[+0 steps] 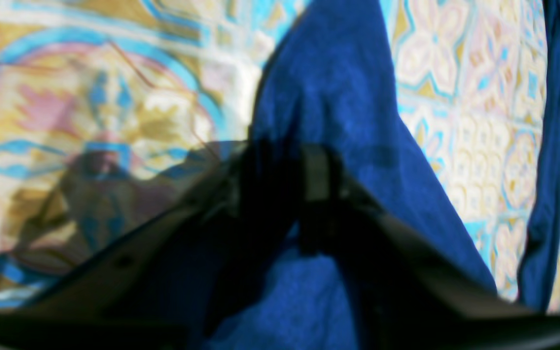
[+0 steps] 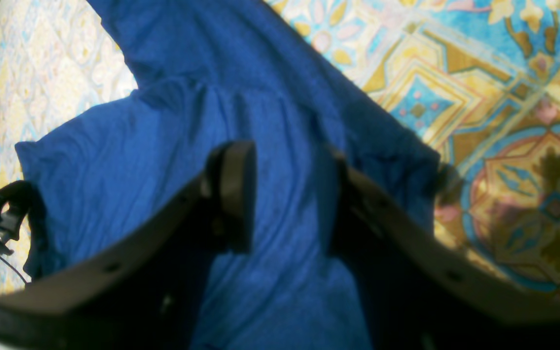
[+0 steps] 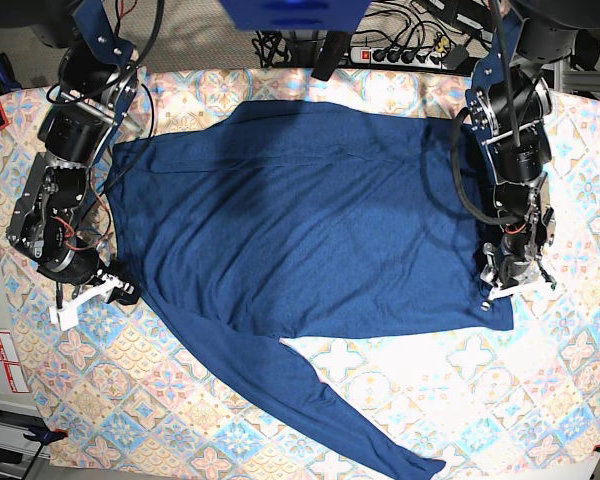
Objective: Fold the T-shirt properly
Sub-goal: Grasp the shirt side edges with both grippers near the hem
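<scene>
The navy T-shirt (image 3: 310,220) lies spread flat on the patterned tablecloth (image 3: 540,380), with one long sleeve (image 3: 360,430) running toward the front right. My left gripper (image 3: 499,296) sits at the shirt's front right corner. In the left wrist view the gripper (image 1: 292,180) is still closing on the blue fabric (image 1: 338,97), though the view is blurred. My right gripper (image 3: 120,291) is at the shirt's left edge. In the right wrist view the gripper (image 2: 285,194) is open, its fingers (image 2: 234,189) apart over the shirt fabric (image 2: 187,121).
A power strip and cables (image 3: 410,48) lie behind the table's back edge. White labels (image 3: 0,360) are at the left edge. A second strip of blue fabric (image 1: 552,146) hangs at the right of the left wrist view.
</scene>
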Robot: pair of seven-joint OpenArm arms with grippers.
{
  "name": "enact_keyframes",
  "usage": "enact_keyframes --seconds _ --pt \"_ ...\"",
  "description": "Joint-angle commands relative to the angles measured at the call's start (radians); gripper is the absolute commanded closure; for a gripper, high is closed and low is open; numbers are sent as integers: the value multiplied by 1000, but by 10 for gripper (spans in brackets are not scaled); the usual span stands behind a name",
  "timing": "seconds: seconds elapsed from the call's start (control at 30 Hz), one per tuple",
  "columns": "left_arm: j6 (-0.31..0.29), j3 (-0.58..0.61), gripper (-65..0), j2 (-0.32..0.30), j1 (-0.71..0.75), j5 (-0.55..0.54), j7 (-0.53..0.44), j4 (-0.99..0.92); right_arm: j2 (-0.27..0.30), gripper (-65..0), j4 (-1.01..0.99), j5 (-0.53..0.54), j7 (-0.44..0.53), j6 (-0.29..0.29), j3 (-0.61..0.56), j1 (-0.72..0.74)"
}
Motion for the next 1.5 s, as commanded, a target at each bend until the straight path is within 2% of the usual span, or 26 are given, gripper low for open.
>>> enact_keyframes --seconds 0.0,0.23,0.53,0.63,0.87,0.97,1.1,1.23,1.47 --pt "-9 4 -91 5 -13 -4 40 2 16 -202 18 17 16 8 0 27" --pt "-75 4 0 4 -7 -5 66 2 16 -202 16 17 19 8 0 27" --pt "-80 4 0 5 63 -4 156 246 16 -201 8 14 25 8 -4 36" --pt "-80 -1 0 5 85 -5 181 289 16 -201 7 3 26 8 -75 74" --pt "-80 2 0 5 165 -5 185 410 17 -210 -22 -235 29 8 -238 140" --pt "-80 -1 0 4 191 -5 224 461 19 -270 -90 -319 75 8 -336 182" --pt "-80 -2 0 2 225 -7 245 522 70 -339 -176 -387 158 8 -472 200" --pt "-80 -2 0 2 254 -7 245 568 111 -340 -279 -387 260 8 -590 222" --pt "-80 -2 0 2 287 -62 245 577 142 -340 -464 -388 421 8 -598 260"
